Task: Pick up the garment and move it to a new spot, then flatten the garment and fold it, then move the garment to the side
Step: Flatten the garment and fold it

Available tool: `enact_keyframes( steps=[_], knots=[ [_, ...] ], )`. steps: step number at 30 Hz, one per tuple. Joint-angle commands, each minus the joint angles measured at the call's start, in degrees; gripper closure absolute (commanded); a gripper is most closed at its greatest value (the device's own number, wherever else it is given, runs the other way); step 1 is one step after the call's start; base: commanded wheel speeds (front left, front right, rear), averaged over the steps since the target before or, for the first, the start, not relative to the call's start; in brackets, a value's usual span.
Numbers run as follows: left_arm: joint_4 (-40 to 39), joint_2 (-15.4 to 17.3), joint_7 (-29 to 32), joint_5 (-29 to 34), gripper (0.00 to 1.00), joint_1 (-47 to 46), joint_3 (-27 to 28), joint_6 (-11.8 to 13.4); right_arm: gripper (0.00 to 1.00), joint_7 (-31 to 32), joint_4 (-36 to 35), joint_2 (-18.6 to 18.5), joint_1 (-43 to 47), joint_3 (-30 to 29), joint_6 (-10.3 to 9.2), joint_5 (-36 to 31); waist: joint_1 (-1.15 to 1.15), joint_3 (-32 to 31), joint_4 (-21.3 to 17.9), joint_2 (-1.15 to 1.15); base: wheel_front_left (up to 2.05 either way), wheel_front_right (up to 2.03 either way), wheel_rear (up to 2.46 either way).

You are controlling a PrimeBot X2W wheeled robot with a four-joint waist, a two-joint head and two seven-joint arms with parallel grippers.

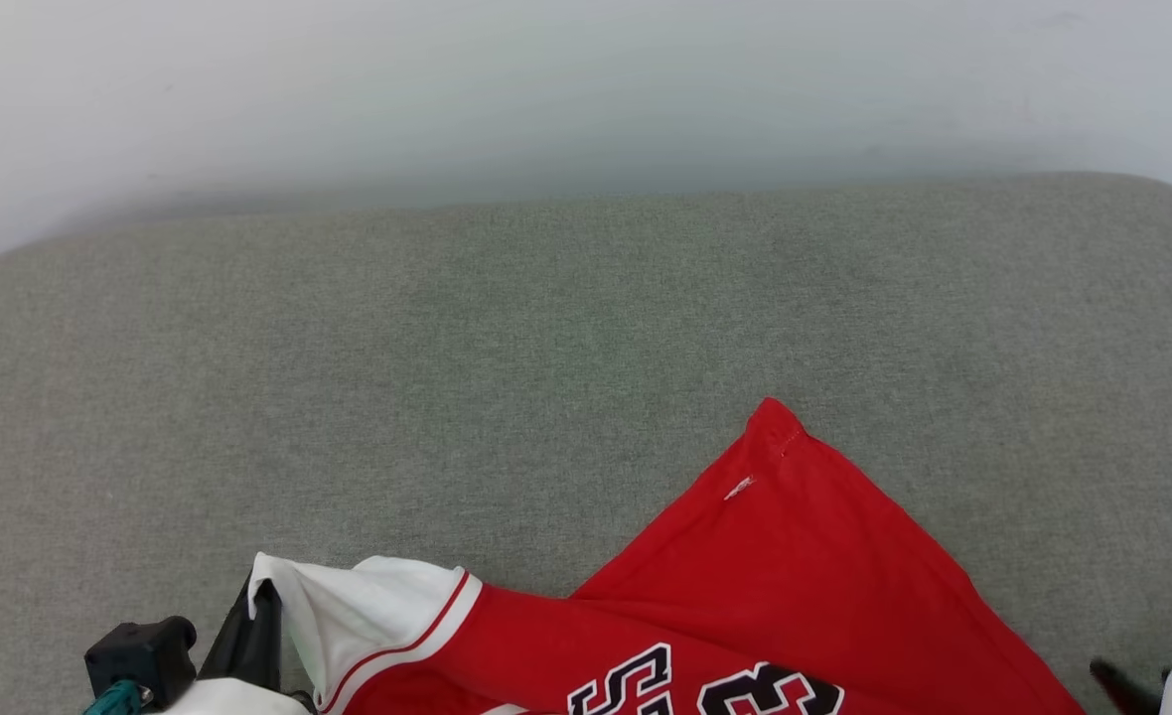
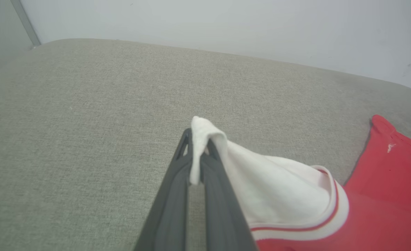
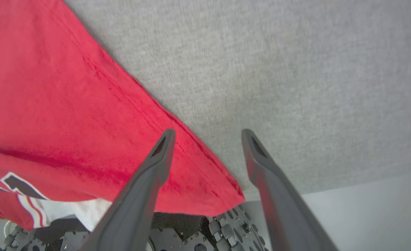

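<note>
While my left gripper (image 2: 196, 139) is pinching the shirt's (image 1: 795, 556) white sleeve at the grey cushion's (image 1: 546, 328) near edge, my right gripper (image 3: 207, 139) is hanging open over the red hem; I am likely needing a firm hem grip, then even tension.

A: What colours on the garment (image 1: 795, 556)?
B: Red, with a white sleeve (image 2: 278, 188) trimmed in red and white stripes; black lettering (image 1: 636, 680) outlined white.
A: And the table (image 1: 447, 348)?
B: Speckled grey-green weave; wall (image 1: 546, 89) pale grey; left claw (image 2: 199, 137) and right claw (image 3: 207, 132) dark grey.
</note>
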Motion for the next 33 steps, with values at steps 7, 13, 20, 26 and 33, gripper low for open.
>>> enact_keyframes(
  steps=[7,13,20,26,33],
  knots=[
    [-1.8,0.6,-0.1,0.8,1.0,-4.0,-0.3,-0.5,0.0,-23.8,-1.4,0.4,-10.2,2.8,-0.04,-0.3,0.01,4.4,1.0,0.0,0.0,0.0,0.0],
    [-3.5,0.5,-0.2,1.6,1.0,-7.6,-1.2,-1.1,0.0,-24.2,1.9,-0.7,-18.2,9.0,-0.04,1.9,0.01,8.5,2.8,0.0,0.0,0.0,0.0],
    [-3.4,-0.2,-1.0,2.5,1.0,-12.5,-2.8,-2.7,0.0,-8.8,4.5,-2.5,-29.6,19.2,-0.04,3.0,0.01,13.4,5.1,0.0,0.0,0.0,0.0],
    [-2.1,-1.9,-2.3,2.6,1.0,-16.4,-4.7,-4.3,0.0,5.0,8.8,-2.8,-38.4,26.1,-0.04,1.9,0.01,16.8,7.7,0.0,0.0,0.0,0.0],
    [0.1,-3.1,-3.7,2.0,1.0,-18.1,-5.5,-5.6,0.0,10.0,15.9,-2.5,-40.5,30.7,-0.04,2.6,0.01,18.4,8.8,0.0,0.0,0.0,0.0]
  ],
)
